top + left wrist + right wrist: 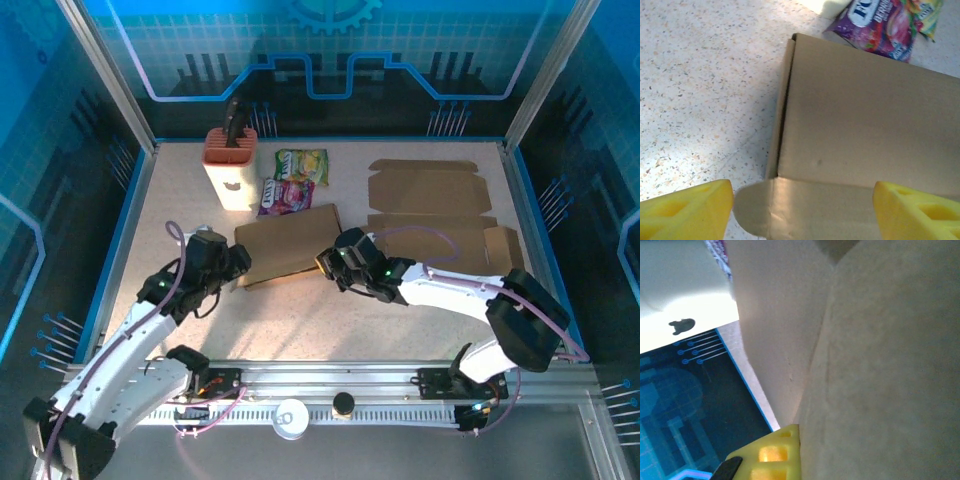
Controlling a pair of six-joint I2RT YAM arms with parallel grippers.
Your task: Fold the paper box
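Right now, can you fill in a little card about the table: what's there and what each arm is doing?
Box: paper box, brown, mid-table
Left gripper: open, box flap between its fingers
Right gripper: shut on the box's other end
Snacks: purple packet and yellow packet behind the box
Spare: flat cardboard, back right

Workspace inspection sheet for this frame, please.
surface: speckled table, no spills seen
job's things: paper box part-folded at centre; flat cardboard blanks to the far right
clutter: green packet, purple packet, cream holder with a black tool
hands: left hand open, straddling the box's flap; right hand shut on the box's right edge
cables: purple cable looped beside the left arm
surroundings: blue panels, aluminium frame
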